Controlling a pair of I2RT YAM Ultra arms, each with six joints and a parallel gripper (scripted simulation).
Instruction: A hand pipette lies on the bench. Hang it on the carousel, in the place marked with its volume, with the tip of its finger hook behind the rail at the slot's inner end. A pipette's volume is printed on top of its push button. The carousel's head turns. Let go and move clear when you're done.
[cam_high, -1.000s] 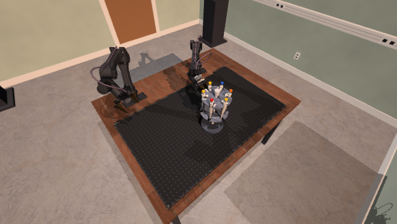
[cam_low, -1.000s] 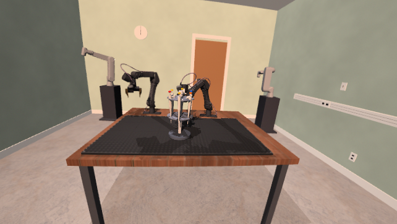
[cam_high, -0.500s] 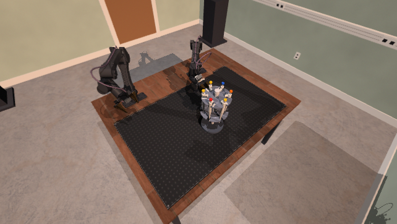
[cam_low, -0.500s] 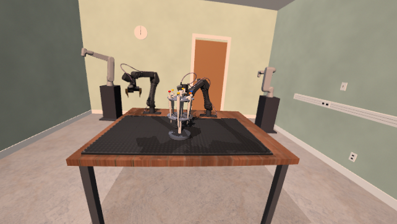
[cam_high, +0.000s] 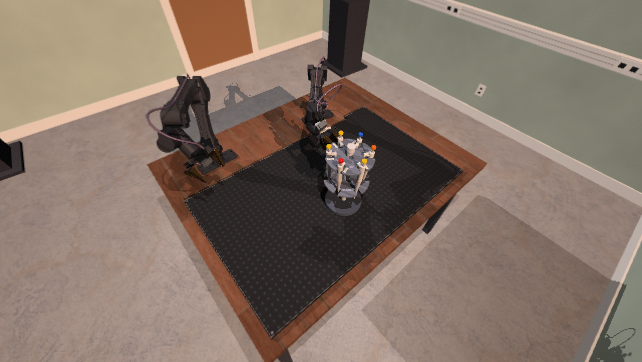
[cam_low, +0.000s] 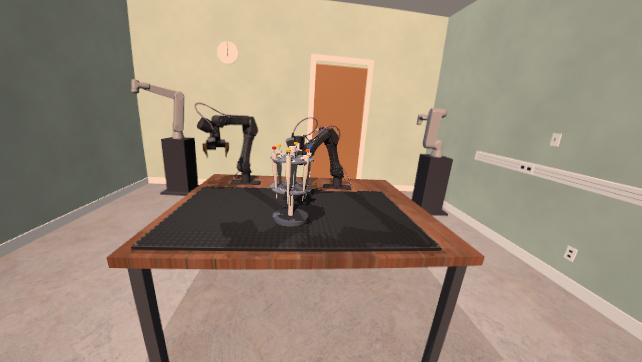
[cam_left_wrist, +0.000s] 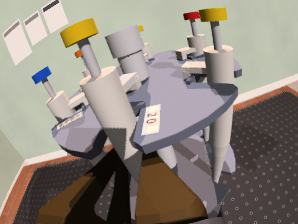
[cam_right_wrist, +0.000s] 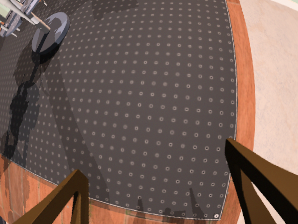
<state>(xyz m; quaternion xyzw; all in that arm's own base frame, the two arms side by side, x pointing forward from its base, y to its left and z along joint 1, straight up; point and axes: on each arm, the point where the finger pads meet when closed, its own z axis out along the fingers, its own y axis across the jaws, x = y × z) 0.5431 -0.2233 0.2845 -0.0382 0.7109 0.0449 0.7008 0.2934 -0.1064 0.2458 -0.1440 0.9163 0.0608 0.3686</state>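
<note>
The carousel (cam_high: 345, 205) (cam_low: 290, 219) (cam_left_wrist: 190, 100) stands on the mat with several pipettes upright around its head. My left gripper (cam_left_wrist: 136, 146) is shut on the lower body of a pipette with a yellow button (cam_left_wrist: 107, 95) (cam_high: 340, 134). This pipette stands tilted at the head's edge, beside the label "20" (cam_left_wrist: 151, 119). Its finger hook points inward over the head; whether the hook tip is behind the rail cannot be told. The print on its button is not readable. My right gripper (cam_high: 213, 173) (cam_low: 216, 155) (cam_right_wrist: 149, 164) is open and empty, far from the carousel.
A blue-button pipette (cam_left_wrist: 57, 105) hangs on one side of the held one and another yellow-button pipette (cam_left_wrist: 220, 65) on the other. Orange-button and red-button pipettes stand farther round. The dark mat (cam_high: 260, 240) lies on the wooden table (cam_low: 295, 260).
</note>
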